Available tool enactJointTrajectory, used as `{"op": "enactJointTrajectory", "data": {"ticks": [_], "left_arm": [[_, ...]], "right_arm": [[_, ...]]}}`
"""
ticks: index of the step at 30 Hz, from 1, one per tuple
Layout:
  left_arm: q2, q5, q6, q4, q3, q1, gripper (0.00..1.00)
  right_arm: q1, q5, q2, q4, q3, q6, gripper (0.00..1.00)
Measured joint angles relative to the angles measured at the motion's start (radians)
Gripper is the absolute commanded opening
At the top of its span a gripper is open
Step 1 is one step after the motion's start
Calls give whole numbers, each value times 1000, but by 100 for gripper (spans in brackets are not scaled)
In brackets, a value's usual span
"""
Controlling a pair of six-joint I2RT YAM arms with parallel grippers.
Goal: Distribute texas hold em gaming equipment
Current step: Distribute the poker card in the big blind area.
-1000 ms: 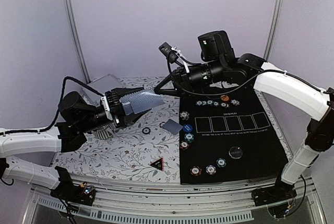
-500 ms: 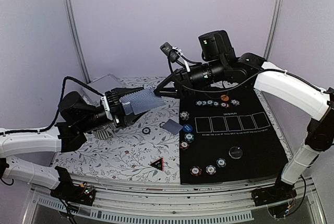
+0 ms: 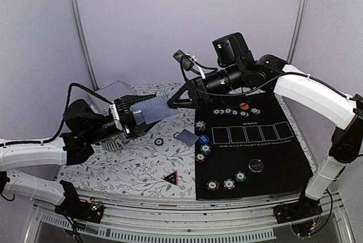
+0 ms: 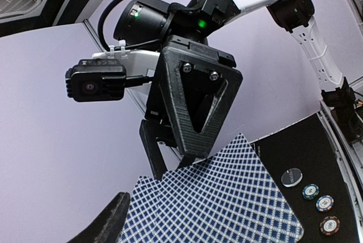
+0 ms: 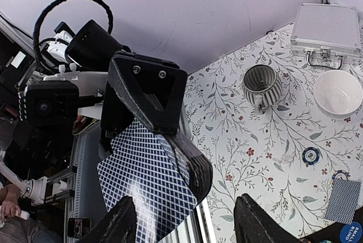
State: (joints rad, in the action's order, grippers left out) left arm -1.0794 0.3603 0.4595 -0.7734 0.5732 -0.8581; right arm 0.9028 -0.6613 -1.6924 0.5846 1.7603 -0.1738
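The left jaws pinch a stack of grey-blue-backed playing cards (image 3: pixel 150 109), held up in the air left of centre in the top view, above the flowered cloth (image 3: pixel 130 166) that covers the left half of the counter. The right jaws stand spread, with their tips at the far edge of that stack. I cannot tell whether either tip touches the cards.

Three containers show in the upper right of the right wrist view. The silver case (image 5: pixel 328 26) lies with its lid shut and its latches facing the cloth. Just below it stands the white bowl (image 5: pixel 338 92), whose inside shows plain white. To the bowl's left stands the striped mug (image 5: pixel 262 86), upright and dark inside (too dark to see into).

One poker chip (image 3: pixel 159 141) lies alone on the cloth. A single card (image 3: pixel 186 136) lies face down near it, beside the black mat (image 3: pixel 283 166).

On the mat, a row of chips (image 3: pixel 229 111) runs along the top edge, with an orange chip (image 3: pixel 244 106) just behind the row. Down the mat's left edge lie a white chip (image 3: pixel 200 124), the blue button (image 3: pixel 203 139), a teal chip (image 3: pixel 205 149) and a red-brown chip (image 3: pixel 200 157). Near the bottom edge three more chips (image 3: pixel 228 184) sit in a loose line, and the black disc (image 3: pixel 256 165) lies just up and to the right of them.
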Motion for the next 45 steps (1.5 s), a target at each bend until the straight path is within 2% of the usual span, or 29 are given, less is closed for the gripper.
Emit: {"op": "enactJointTrajectory", "data": {"ticks": [5, 10, 16, 26, 32, 45], "left_arm": [[0, 0, 0, 0, 0, 0, 56], [-4, 0, 0, 3, 0, 0, 56], [-6, -3, 0, 1, 0, 1, 56], [-6, -4, 0, 2, 0, 1, 56], [-6, -6, 0, 2, 0, 1, 56], [-6, -11, 0, 1, 0, 1, 56]], "right_arm": [[0, -4, -21, 21, 14, -13, 54], [0, -24, -52, 29, 30, -25, 37], [0, -24, -55, 41, 47, -24, 27], [-6, 1, -45, 56, 47, -13, 20], [-18, 21, -38, 75, 47, -5, 4], [-43, -19, -22, 95, 47, -3, 1]]}}
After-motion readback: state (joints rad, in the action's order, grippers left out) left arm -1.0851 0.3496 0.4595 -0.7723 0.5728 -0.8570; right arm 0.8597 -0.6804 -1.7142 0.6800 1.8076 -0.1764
